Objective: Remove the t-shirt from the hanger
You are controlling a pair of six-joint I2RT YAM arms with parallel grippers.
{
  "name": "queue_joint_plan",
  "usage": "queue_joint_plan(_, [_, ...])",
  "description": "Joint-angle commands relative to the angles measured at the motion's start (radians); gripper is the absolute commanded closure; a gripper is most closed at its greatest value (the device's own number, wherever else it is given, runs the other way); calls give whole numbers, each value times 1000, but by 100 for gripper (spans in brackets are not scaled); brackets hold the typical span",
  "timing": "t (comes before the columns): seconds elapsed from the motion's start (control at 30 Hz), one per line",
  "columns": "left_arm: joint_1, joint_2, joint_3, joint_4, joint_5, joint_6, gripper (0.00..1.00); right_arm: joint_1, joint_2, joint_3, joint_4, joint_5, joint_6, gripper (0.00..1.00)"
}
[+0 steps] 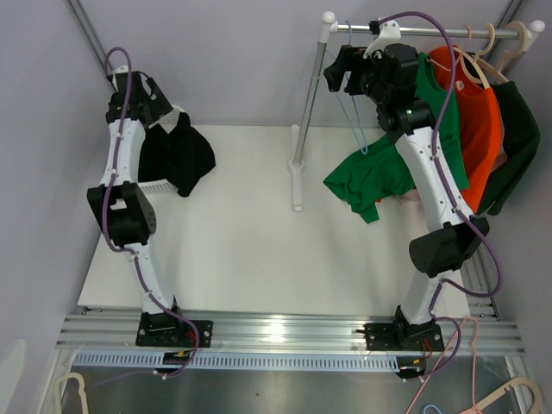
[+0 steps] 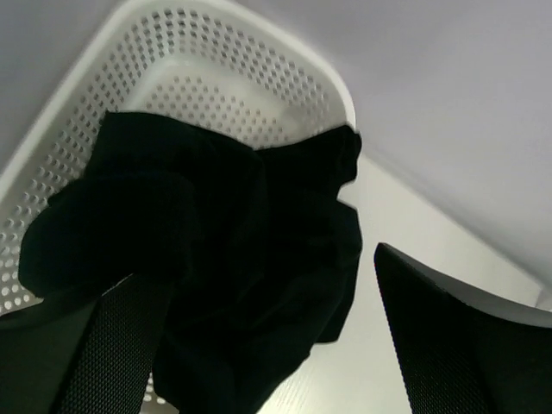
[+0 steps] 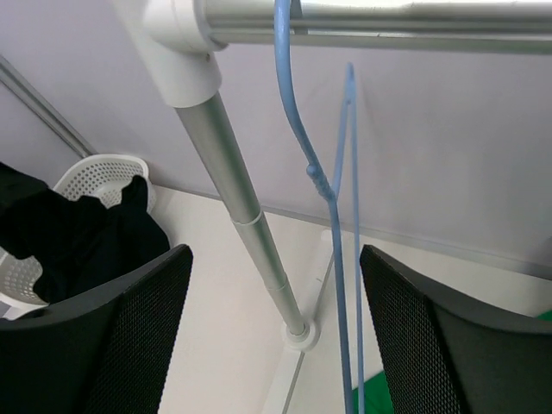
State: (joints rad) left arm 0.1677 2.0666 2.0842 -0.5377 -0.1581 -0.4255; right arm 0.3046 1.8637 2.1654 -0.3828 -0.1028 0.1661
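The green t-shirt [image 1: 371, 177] sags bunched beside the right arm [image 1: 431, 168], under the blue hanger [image 3: 332, 198]; if snagged, it could drag that hanger off the rail [image 3: 388, 15]. Farther back, the right pincer [image 3: 274, 341] reaches up at the rail, the left pincer [image 2: 263, 345] hovers over the basket [image 2: 216, 78], both spread wide, holding nothing.

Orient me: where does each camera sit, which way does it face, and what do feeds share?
Top external: above and behind the bases, looking down on table, left arm, right arm, rack, green t-shirt.
Left wrist: on its arm, aimed into the white basket holding a black garment; open jaws show.
Right wrist: beside the rack, facing its rail and bare blue hanger; open jaws show.
Shared: all three show basket and garment.
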Motion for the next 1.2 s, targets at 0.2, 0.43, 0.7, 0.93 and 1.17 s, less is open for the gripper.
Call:
queue_joint_plan(0.2, [-53,122,149,-257,26,129,1,-18,-173,-131,57,-8,9,16])
queue_joint_plan(0.43, [-13,233,307,-479,-27,61,1,-45,-274,-260,94,-29,23,15])
queue_joint_plan(0.7, [-14,240,298,-531,23,129,0,-81,-319,-325,137,-69,61,14])
queue_joint_plan(0.93, [-51,317,278,-576,122,180,0,-85,-347,-381,156,-75,73,14])
queue_joint_plan(1.17, [-99,351,270,-608,180,203,1,-99,-362,-401,159,-90,82,14])
